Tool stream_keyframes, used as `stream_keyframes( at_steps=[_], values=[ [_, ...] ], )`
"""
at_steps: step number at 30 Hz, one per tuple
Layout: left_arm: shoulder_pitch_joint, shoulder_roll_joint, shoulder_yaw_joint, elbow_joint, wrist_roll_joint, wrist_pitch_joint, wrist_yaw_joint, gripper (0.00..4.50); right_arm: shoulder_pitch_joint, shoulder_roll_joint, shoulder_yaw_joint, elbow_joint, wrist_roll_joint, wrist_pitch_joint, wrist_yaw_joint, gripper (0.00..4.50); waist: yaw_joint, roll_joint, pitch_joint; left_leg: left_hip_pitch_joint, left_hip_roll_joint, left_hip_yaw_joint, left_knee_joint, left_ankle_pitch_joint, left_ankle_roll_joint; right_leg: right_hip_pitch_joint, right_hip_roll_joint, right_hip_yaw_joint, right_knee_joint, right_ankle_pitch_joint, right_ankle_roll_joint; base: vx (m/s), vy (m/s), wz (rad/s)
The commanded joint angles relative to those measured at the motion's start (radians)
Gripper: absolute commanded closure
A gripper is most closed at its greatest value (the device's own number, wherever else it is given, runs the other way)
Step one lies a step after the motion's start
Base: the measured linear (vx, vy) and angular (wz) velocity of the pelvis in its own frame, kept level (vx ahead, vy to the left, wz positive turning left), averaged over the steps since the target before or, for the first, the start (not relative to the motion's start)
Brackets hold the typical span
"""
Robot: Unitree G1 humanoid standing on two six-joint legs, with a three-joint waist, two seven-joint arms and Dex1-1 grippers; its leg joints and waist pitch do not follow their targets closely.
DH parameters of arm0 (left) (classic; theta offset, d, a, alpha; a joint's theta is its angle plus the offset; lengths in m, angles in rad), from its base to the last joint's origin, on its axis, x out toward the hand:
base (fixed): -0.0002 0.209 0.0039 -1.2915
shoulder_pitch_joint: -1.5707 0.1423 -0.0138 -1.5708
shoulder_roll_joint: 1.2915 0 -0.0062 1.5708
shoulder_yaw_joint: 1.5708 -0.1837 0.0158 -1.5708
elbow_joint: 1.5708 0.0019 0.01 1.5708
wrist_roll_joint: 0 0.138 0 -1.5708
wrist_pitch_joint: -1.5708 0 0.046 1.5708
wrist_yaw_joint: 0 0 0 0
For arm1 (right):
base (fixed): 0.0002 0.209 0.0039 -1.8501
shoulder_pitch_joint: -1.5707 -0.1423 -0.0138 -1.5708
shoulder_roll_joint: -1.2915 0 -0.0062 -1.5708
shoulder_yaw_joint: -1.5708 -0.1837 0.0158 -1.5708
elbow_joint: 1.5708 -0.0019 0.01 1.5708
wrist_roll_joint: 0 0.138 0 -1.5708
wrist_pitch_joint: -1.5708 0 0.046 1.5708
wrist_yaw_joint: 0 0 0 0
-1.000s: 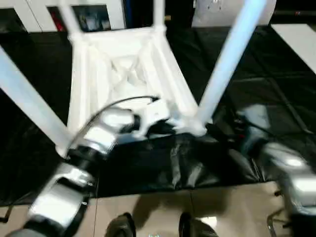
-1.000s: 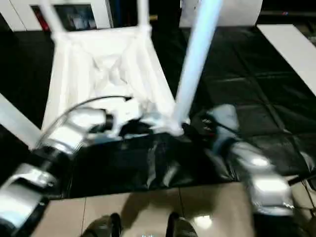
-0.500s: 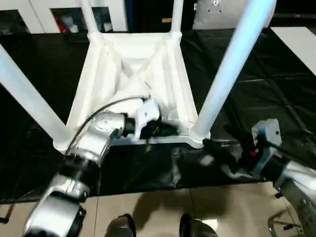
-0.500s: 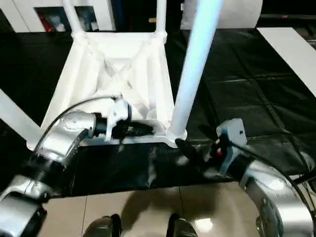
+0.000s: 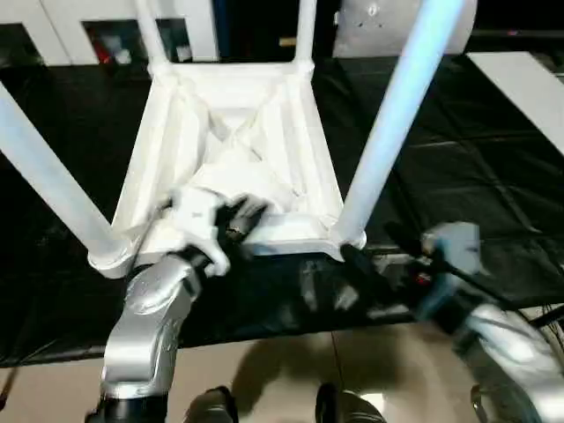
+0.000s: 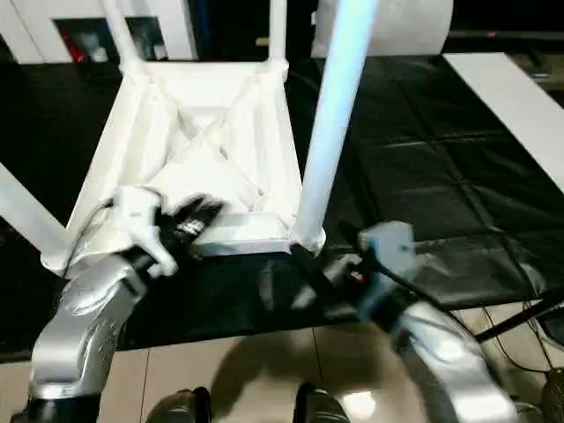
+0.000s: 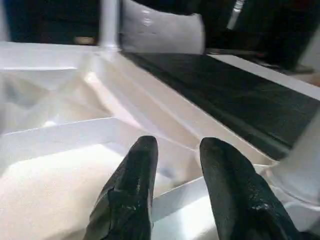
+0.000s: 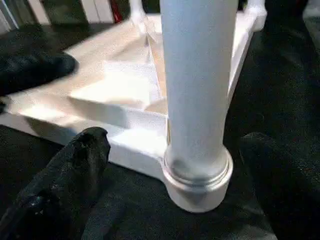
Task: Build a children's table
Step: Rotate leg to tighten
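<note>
Work table (image 5: pixel 493 176): large, black-covered, spans the head view from edge to edge.

Children's table (image 5: pixel 231 150): white plastic, upside down on the black cover, centre-left of the head view, ribbed underside up. All four legs stand in the corner sockets: near right leg (image 5: pixel 392 123), near left leg (image 5: pixel 44 181), two far legs along the upper edge.

Cabinet (image 5: pixel 106 26): white, glass doors, upper left.

Left gripper (image 7: pixel 175 165): lower left of centre, over the table top's near rim, black fingers slightly apart, holding nothing.

Right gripper (image 8: pixel 175 200): lower right, fingers spread wide, one each side of the near right leg's base, not touching it.
</note>
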Motion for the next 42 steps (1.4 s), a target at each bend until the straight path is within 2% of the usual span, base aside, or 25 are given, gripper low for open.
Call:
stream_keyframes(
  at_steps=[1, 2, 4, 6, 8, 10, 11, 12, 13, 14, 15, 16, 17, 18, 19, 20, 21, 22, 24, 25, 26, 28, 31, 35, 42],
  values=[
    [0.016, -0.003, -0.007, -0.031, 0.029, 0.024, 0.049, 2.89, -0.003, 0.014, 0.011, 0.019, -0.016, 0.029, -0.041, 0.0, -0.005, -0.012, -0.068, 0.007, 0.019, -0.017, -0.068, -0.363, 0.018, 0.038, -0.032, 0.017, -0.102, -0.635, 0.003, 0.0, 0.0, 0.0],
    [0.018, 0.003, -0.013, -0.048, 0.045, 0.046, 0.07, 2.89, -0.004, 0.017, 0.024, 0.033, -0.028, 0.032, -0.052, 0.0, -0.005, -0.009, -0.072, 0.005, 0.021, -0.015, -0.068, -0.332, 0.024, 0.035, -0.028, 0.02, -0.101, -0.579, -0.009, 0.0, 0.0, 0.0],
    [0.019, 0.006, -0.016, -0.064, 0.052, 0.065, 0.085, 2.89, 0.0, 0.011, 0.042, 0.045, -0.052, 0.025, -0.061, 0.0, -0.007, -0.003, -0.099, -0.037, 0.01, 0.0, -0.043, 0.063, 0.145, 0.016, 0.007, 0.013, -0.068, -0.034, -0.145, 0.0, 0.0, 0.0],
    [0.023, 0.02, -0.021, -0.067, 0.067, 0.083, 0.104, 2.89, 0.009, 0.006, 0.062, 0.052, -0.102, -0.028, -0.082, 0.0, -0.009, 0.007, -0.132, -0.057, -0.011, 0.001, -0.004, 0.206, 0.264, 0.0, 0.012, -0.004, -0.058, 0.096, -0.207, -0.052, 0.065, 0.04],
    [0.043, 0.026, -0.021, -0.076, 0.058, 0.071, 0.099, 2.89, 0.011, -0.002, 0.073, 0.055, -0.125, -0.049, -0.085, 0.0, -0.005, 0.006, -0.136, -0.071, -0.009, 0.006, 0.003, 0.11, 0.328, -0.016, 0.011, -0.018, -0.086, -0.056, -0.196, -0.077, 0.06, 0.01],
    [0.058, 0.029, -0.02, -0.087, 0.048, 0.055, 0.092, 2.89, 0.003, -0.004, 0.066, 0.061, -0.111, -0.022, -0.085, 0.0, -0.021, 0.014, -0.1, -0.029, 0.018, -0.007, -0.018, -0.435, 0.171, -0.018, -0.001, -0.058, -0.128, -0.679, -0.021, -0.11, 0.034, -0.04],
    [0.065, 0.032, -0.021, -0.093, 0.042, 0.046, 0.086, 2.89, -0.002, -0.006, 0.064, 0.064, -0.101, -0.02, -0.078, 0.0, -0.028, 0.023, -0.083, -0.006, 0.039, -0.022, -0.037, -0.591, 0.115, -0.02, 0.007, -0.078, -0.13, -0.756, 0.042, -0.098, -0.005, -0.1],
    [0.076, 0.036, -0.023, -0.1, 0.039, 0.038, 0.084, 2.89, -0.006, -0.011, 0.066, 0.067, -0.1, -0.033, -0.067, 0.0, -0.03, 0.034, -0.065, -0.026, 0.076, -0.041, -0.095, -0.743, 0.07, 0.01, 0.03, -0.085, -0.068, -0.726, 0.073, -0.146, 0.011, -0.06],
    [0.082, 0.039, -0.025, -0.105, 0.037, 0.035, 0.085, 2.89, -0.009, -0.016, 0.07, 0.07, -0.1, -0.047, -0.058, 0.0, 0.068, 0.046, -0.041, -0.126, 0.064, 0.045, -0.194, -0.95, -0.042, 0.096, 0.045, -0.084, 0.208, -0.335, -0.035, -0.146, 0.011, -0.06],
    [0.084, 0.039, -0.025, -0.109, 0.036, 0.036, 0.09, 2.89, -0.009, -0.017, 0.072, 0.071, -0.098, -0.051, -0.053, 0.0, 0.097, 0.02, -0.063, -0.103, 0.083, 0.066, -0.154, -0.817, -0.029, 0.111, 0.017, 0.03, 0.245, -0.503, -0.008, -0.134, -0.049, 0.05],
    [0.086, 0.036, -0.025, -0.112, 0.043, 0.042, 0.107, 2.89, -0.008, -0.023, 0.081, 0.075, -0.104, -0.064, -0.046, 0.0, 0.072, -0.018, -0.08, -0.03, 0.07, 0.056, -0.067, -0.664, -0.052, 0.055, -0.016, 0.083, 0.185, -0.777, 0.059, -0.027, -0.163, 0.14],
    [0.085, 0.031, -0.022, -0.115, 0.046, 0.053, 0.126, 2.89, -0.008, -0.022, 0.083, 0.079, -0.1, -0.062, -0.041, 0.0, 0.06, -0.08, -0.083, 0.045, 0.015, 0.036, 0.122, -0.451, -0.052, -0.056, -0.057, 0.114, -0.024, -1.104, 0.138, -0.027, -0.163, 0.14],
    [0.081, 0.054, -0.051, -0.122, 0.098, 0.052, 0.147, 2.89, -0.014, -0.025, 0.089, 0.087, -0.098, -0.062, -0.033, 0.0, 0.076, -0.059, -0.054, -0.064, -0.041, -0.062, 0.207, -0.089, 0.06, 0.015, -0.148, 0.122, -0.079, -1.28, 0.07, -0.033, -0.077, 0.28],
    [0.077, 0.068, -0.07, -0.123, 0.127, 0.04, 0.152, 2.89, -0.021, -0.031, 0.092, 0.093, -0.101, -0.069, -0.026, 0.0, 0.05, -0.043, -0.026, -0.051, -0.042, -0.096, 0.236, -0.032, 0.017, -0.002, -0.187, 0.051, -0.088, -1.272, -0.034, -0.061, 0.063, 0.39],
    [0.072, 0.062, -0.069, -0.12, 0.133, 0.058, 0.169, 2.89, -0.031, -0.038, 0.094, 0.104, -0.102, -0.081, -0.014, 0.0, 0.039, -0.015, -0.022, -0.007, -0.037, -0.122, 0.229, -0.184, -0.041, 0.043, -0.182, -0.053, -0.06, -1.105, -0.141, -0.061, 0.063, 0.39],
    [0.07, 0.048, -0.054, -0.115, 0.123, 0.06, 0.183, 2.89, -0.039, -0.037, 0.091, 0.118, -0.107, -0.088, -0.019, 0.0, 0.027, 0.007, -0.024, 0.006, -0.019, -0.14, 0.199, -0.351, -0.061, 0.065, -0.158, -0.102, -0.046, -0.984, -0.17, -0.059, 0.112, 0.55],
    [0.072, 0.039, -0.04, -0.114, 0.116, 0.04, 0.193, 2.89, -0.046, -0.031, 0.083, 0.132, -0.107, -0.102, -0.024, 0.0, -0.008, 0.071, -0.035, -0.039, 0.048, -0.276, -0.038, -0.682, -0.078, 0.129, -0.007, -0.123, 0.119, -0.578, -0.144, -0.015, 0.087, 0.62],
    [0.076, 0.024, -0.016, -0.115, 0.094, 0.034, 0.208, 2.89, -0.054, -0.029, 0.077, 0.151, -0.122, -0.139, -0.032, 0.0, -0.026, 0.1, -0.051, -0.015, 0.036, -0.346, -0.089, -0.773, -0.077, 0.113, 0.051, -0.069, 0.213, -0.308, -0.106, -0.015, 0.087, 0.62],
    [0.082, 0.013, 0.008, -0.121, 0.063, 0.035, 0.217, 2.79, -0.062, -0.023, 0.065, 0.176, -0.116, -0.188, -0.022, 0.0, -0.041, 0.094, -0.046, 0.014, -0.012, -0.382, -0.09, -0.708, -0.088, 0.093, 0.071, -0.011, 0.195, -0.272, -0.096, -0.006, 0.012, 0.44],
    [0.083, 0.022, 0.005, -0.127, 0.06, 0.03, 0.205, 2.79, -0.065, -0.016, 0.051, 0.188, -0.067, -0.183, 0.014, 0.0, -0.053, 0.063, -0.059, 0.034, 0.02, -0.348, -0.061, -0.605, -0.04, 0.093, 0.025, 0.03, 0.153, -0.198, -0.094, -0.023, -0.014, 0.34],
    [0.084, 0.029, 0.008, -0.13, 0.071, 0.022, 0.211, 2.79, -0.066, -0.015, 0.045, 0.191, -0.05, -0.179, 0.026, 0.0, -0.036, 0.059, -0.055, 0.019, -0.001, -0.323, -0.063, -0.542, -0.028, 0.104, 0.006, 0.049, 0.114, -0.177, -0.102, -0.047, -0.074, 0.1],
    [0.076, 0.037, 0.013, -0.128, 0.103, 0.033, 0.252, 2.79, -0.077, -0.038, 0.054, 0.195, -0.065, -0.176, 0.037, 0.0, 0.008, -0.003, -0.066, -0.031, -0.041, -0.191, 0.019, -0.204, 0.017, 0.152, -0.137, 0.116, -0.02, -0.221, -0.091, -0.026, -0.053, 0.02],
    [0.084, 0.053, 0.002, -0.132, 0.134, 0.048, 0.271, 2.79, -0.09, -0.042, 0.054, 0.21, -0.057, -0.195, 0.056, 0.0, 0.037, -0.001, -0.064, -0.002, -0.015, -0.114, -0.016, -0.011, 0.071, 0.134, -0.083, 0.077, -0.036, -0.327, -0.098, -0.048, -0.117, 0.07],
    [0.093, 0.051, 0.03, -0.129, 0.139, 0.057, 0.304, 2.79, -0.099, -0.051, 0.057, 0.217, -0.053, -0.23, 0.083, 0.0, 0.023, 0.015, -0.063, 0.005, 0.03, -0.088, -0.054, -0.185, 0.052, 0.124, -0.057, 0.058, -0.026, -0.416, -0.175, -0.005, -0.013, 0.02],
    [0.054, 0.095, 0.085, -0.079, 0.148, 0.069, 0.338, 2.79, -0.15, -0.066, 0.048, 0.259, -0.036, -0.278, 0.122, 0.0, 0.014, 0.028, -0.089, 0.004, 0.048, -0.084, -0.056, -0.115, 0.105, 0.128, -0.046, 0.053, 0.018, 0.028, -0.21, 0.015, 0.023, -0.01]
  ],
)
